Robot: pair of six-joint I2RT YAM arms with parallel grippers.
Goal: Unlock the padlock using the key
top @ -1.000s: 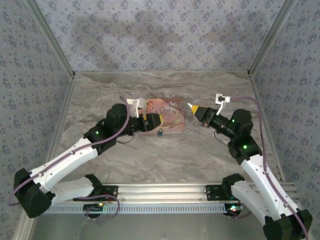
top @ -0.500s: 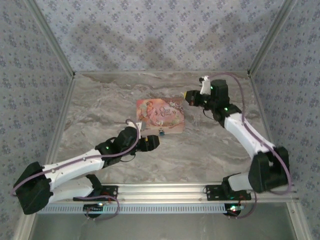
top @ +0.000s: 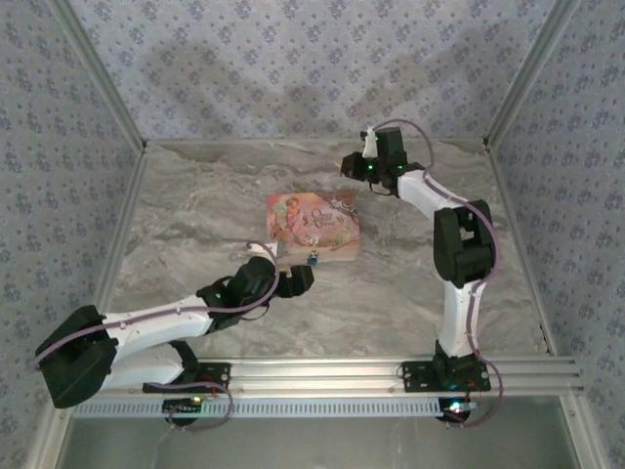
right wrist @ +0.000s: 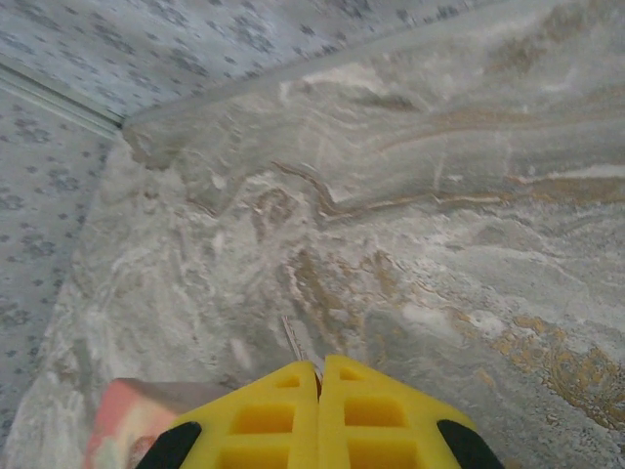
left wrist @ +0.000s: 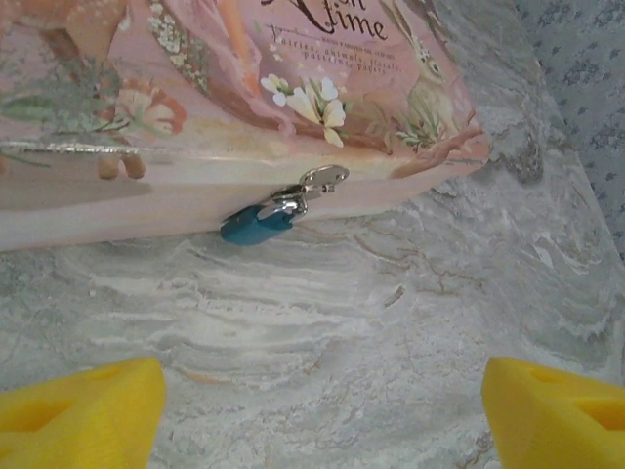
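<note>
Blue padlock (left wrist: 256,223), hanging by its metal shackle (left wrist: 301,192) from the clasp on the front wall of the pink box (left wrist: 195,59). The body is tilted and lies against the box just above the tabletop (left wrist: 332,303). The shackle looks seated, so the lock is judged not yet opened; its keyhole cannot be made out. The left claw (left wrist: 317,415) faces the lock from the near side, near but apart, its yellow fingertips (left wrist: 83,405) spread wide with nothing between them. In the overhead view the right claw (top: 350,164) sits beyond the box's far right corner, well apart from the lock. Its tips are pressed together, and in the right wrist view a thin sliver (right wrist: 291,340) juts from between them, possibly the key but too small to confirm. Step in hand, as judged: approach, before any insertion. The next move calls for the left claw to close on the lock body and steady it, and for the right claw to come round the box and line its tip up with the keyhole.
</note>
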